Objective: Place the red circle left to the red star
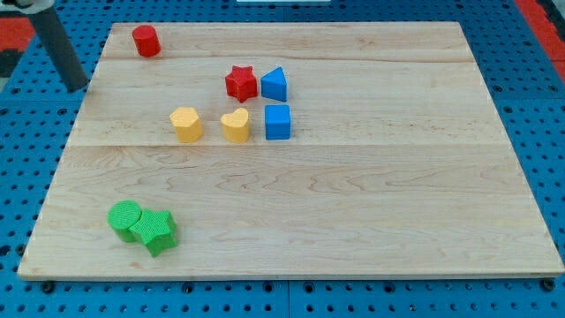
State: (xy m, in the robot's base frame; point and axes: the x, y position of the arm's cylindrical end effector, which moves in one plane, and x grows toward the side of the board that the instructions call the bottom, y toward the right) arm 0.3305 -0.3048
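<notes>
The red circle (146,41) sits near the tabletop's (353,212) top-left corner, well apart from the red star (240,83). My tip (80,89) rests off the left edge; there is no claw to open or close. It should get behind the circle's upper-left side and push gently, stopping short of the star.

All that shows of the arm is a straight rod (60,49) near the tabletop's (353,203) top-left corner, by its left edge. It is dark grey to near black, round in section and smooth, with a dull, faintly lighter sheen along one side. No cables, screws or markings can be made out on it. The picture's top edge crops its upper part, where a pale, whitish piece just shows. My tip (80,89) is plain, blunt and equally dark.
</notes>
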